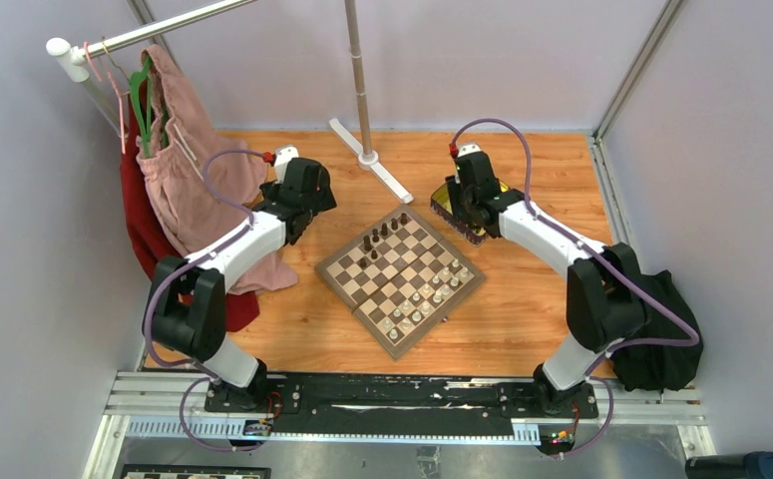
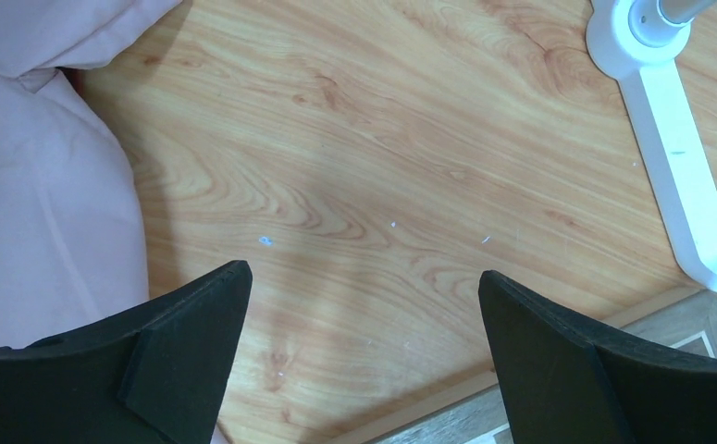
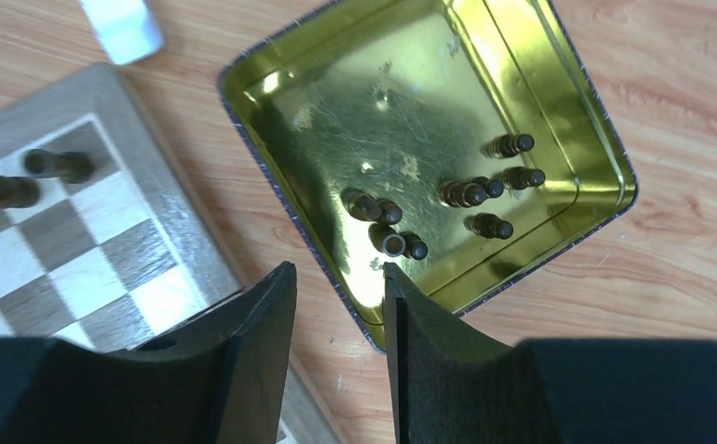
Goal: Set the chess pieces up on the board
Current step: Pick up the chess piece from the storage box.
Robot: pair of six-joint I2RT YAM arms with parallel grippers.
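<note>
The board [image 1: 400, 279] lies turned cornerwise mid-table. A few dark brown chess pieces [image 1: 374, 239] stand near its far-left side, and several pale ones [image 1: 432, 295] line its near-right side. My left gripper [image 2: 364, 282] hangs open over bare table just off the board's corner [image 2: 697, 319], holding nothing. My right gripper [image 3: 336, 270] is open and empty above the near rim of a gold tin [image 3: 336, 92]. Several dark pieces [image 3: 470, 192] stand upright in the tin. The board's edge [image 3: 142, 231] shows to the left, with dark pieces [image 3: 58, 165] standing on it.
Pink clothing [image 1: 188, 170] and a red garment [image 1: 143, 230] hang from a rack at the far left, close to my left arm. The rack's white foot [image 1: 377, 170] and pole stand behind the board. A black bag [image 1: 656, 334] sits at the right edge.
</note>
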